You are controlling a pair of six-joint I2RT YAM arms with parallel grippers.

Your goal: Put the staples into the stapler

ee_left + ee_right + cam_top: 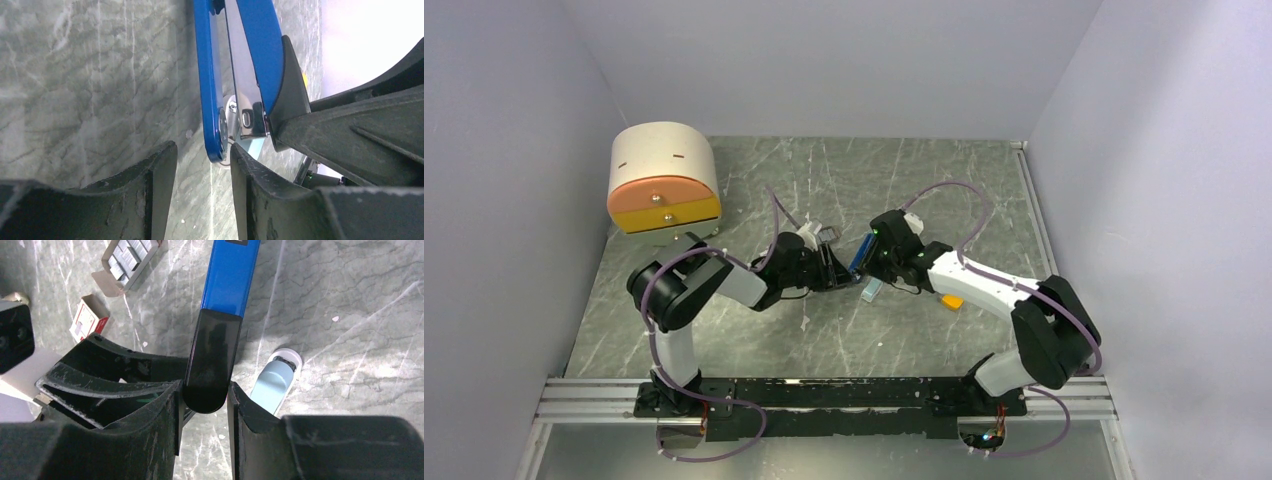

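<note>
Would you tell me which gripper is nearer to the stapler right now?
Right. The right gripper is shut on the black end of the stapler. The left gripper is open, with the blue tip at the gap between its fingertips, not clamped.

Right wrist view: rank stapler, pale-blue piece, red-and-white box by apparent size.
1. stapler: largest, but it sits nearest the camera.
2. pale-blue piece and red-and-white box: look alike; the piece is partly hidden, so not ranked.
</note>
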